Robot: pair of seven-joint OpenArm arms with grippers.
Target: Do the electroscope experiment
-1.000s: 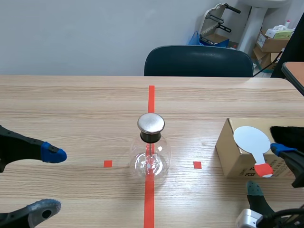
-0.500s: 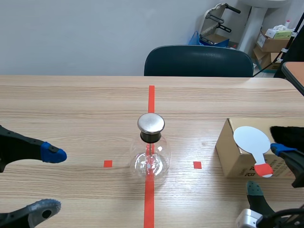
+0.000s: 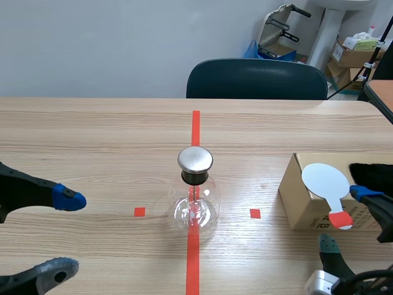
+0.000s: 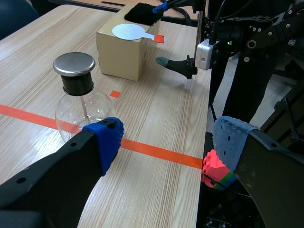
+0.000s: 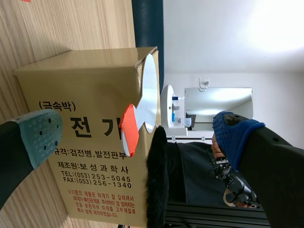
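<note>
I see the electroscope (image 3: 194, 195) standing upright on the red tape line in the middle of the table (image 3: 92, 135), steel cap on top. The white paddle (image 3: 325, 180) lies flat on the cardboard box (image 3: 302, 209) off to the right, just beside a black fur pad (image 3: 372, 171). Its long axis runs from the disc back toward the robot, and the red handle tip (image 5: 129, 129) juts over the box's near edge. That tip sits ahead of the right arm's jaws, between the two fingers, so I judge this arm the nearer one. The right arm's jaws are spread wide and hold nothing. The left arm's jaws, only part open and empty, hang well apart from the electroscope.
</note>
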